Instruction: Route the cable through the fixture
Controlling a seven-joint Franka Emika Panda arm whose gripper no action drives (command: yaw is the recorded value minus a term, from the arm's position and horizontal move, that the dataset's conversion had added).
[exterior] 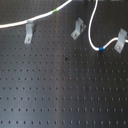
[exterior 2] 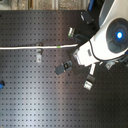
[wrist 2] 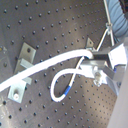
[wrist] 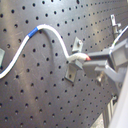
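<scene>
Gripper clenched on cable; blue band along cord, bracket beside.

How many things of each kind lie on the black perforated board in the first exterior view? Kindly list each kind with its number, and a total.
Long thin white cable with a green band and a blue band: 1
Small grey metal clip fixtures: 3
Total: 4
</scene>
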